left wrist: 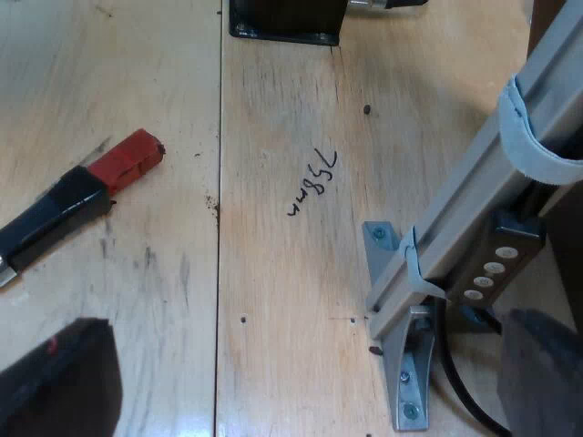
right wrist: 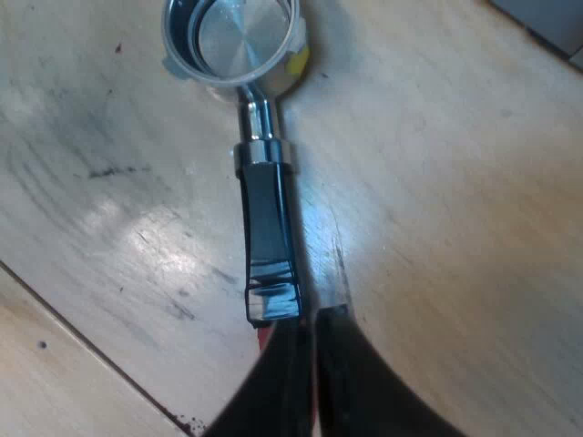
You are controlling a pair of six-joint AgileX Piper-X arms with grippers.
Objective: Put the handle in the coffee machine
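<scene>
Black fingers of my right end effector (right wrist: 312, 320) hang almost together, only a slit between them, over the tail of the holder (right wrist: 267, 228). It lies flat on the bench (right wrist: 455, 228), its metal basket (right wrist: 232, 41) facing up. From the left wrist its red end (left wrist: 127, 159) is bare (nothing clasps it), so I judge the right holds nothing. My left end effector (left wrist: 310, 320) is spread wide and empty above the bench, near a grey metal rail (left wrist: 474, 200). Step in hand, as I judge it: the approach to pick up the holder. Next calls for parting the right fingers, lowering them around the dark handle and closing firmly, then carrying it to the machine.
</scene>
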